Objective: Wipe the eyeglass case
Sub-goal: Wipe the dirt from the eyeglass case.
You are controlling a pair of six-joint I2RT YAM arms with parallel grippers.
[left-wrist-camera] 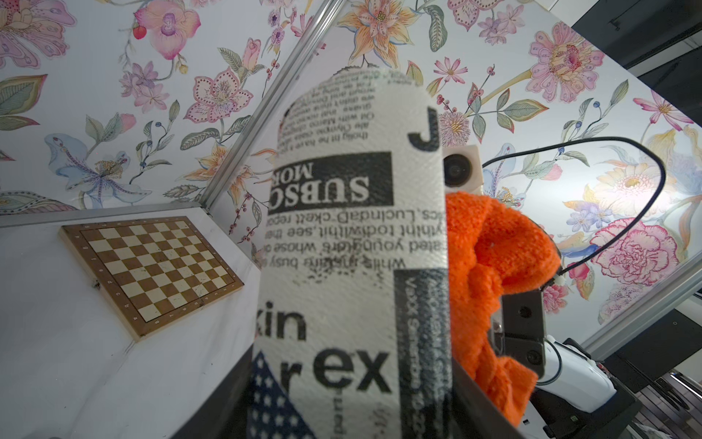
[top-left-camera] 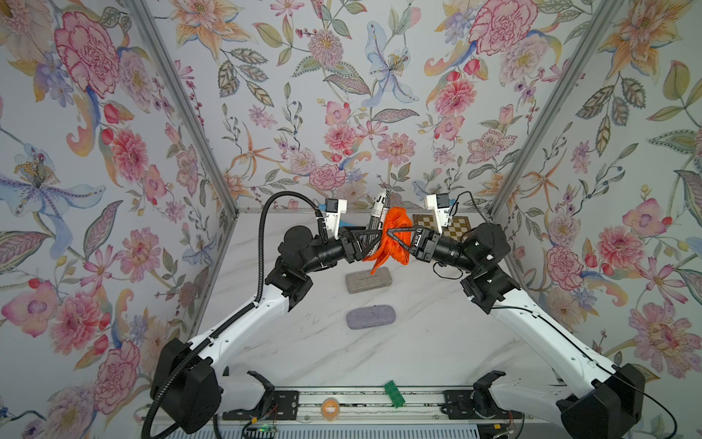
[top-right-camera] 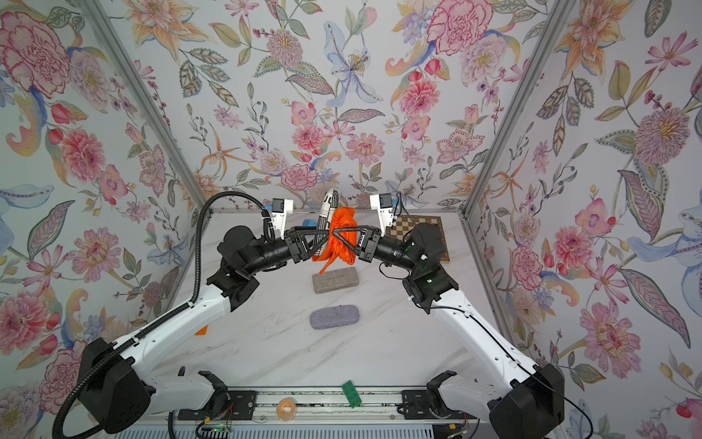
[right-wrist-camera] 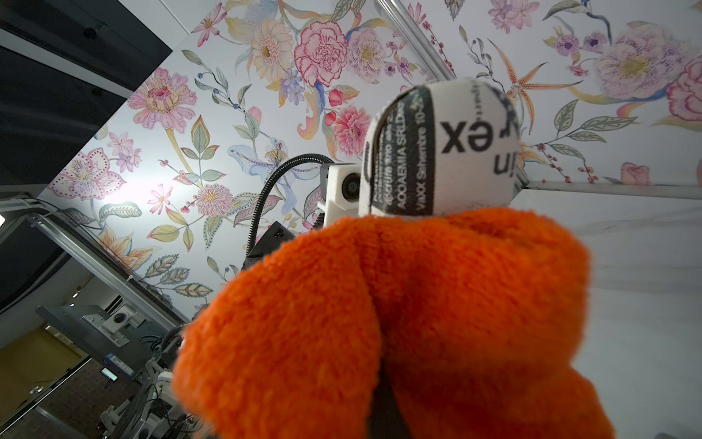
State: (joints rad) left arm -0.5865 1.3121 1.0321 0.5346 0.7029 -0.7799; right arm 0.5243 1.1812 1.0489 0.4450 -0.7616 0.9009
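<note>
A: Left claw [top-left-camera: 374,237] is clenched on the newsprint eyeglass case [top-left-camera: 381,207], raised near the chessboard [top-left-camera: 457,224]. Right claw [top-left-camera: 393,235] is clenched on the orange cloth [top-left-camera: 397,216], which is against the case.

B: Hard rubbing could twist it loose. It looks shut, contents unseen. The grey case [top-left-camera: 368,279] and lilac case [top-left-camera: 371,317], well apart from the chessboard, are shut too.

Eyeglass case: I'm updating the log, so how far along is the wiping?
Done: the left gripper holds the printed case up off the table, and the right gripper has the cloth. In hand: the cloth lies against its side. Left: the rest of the wiping; how much is already wiped cannot be told.
</note>
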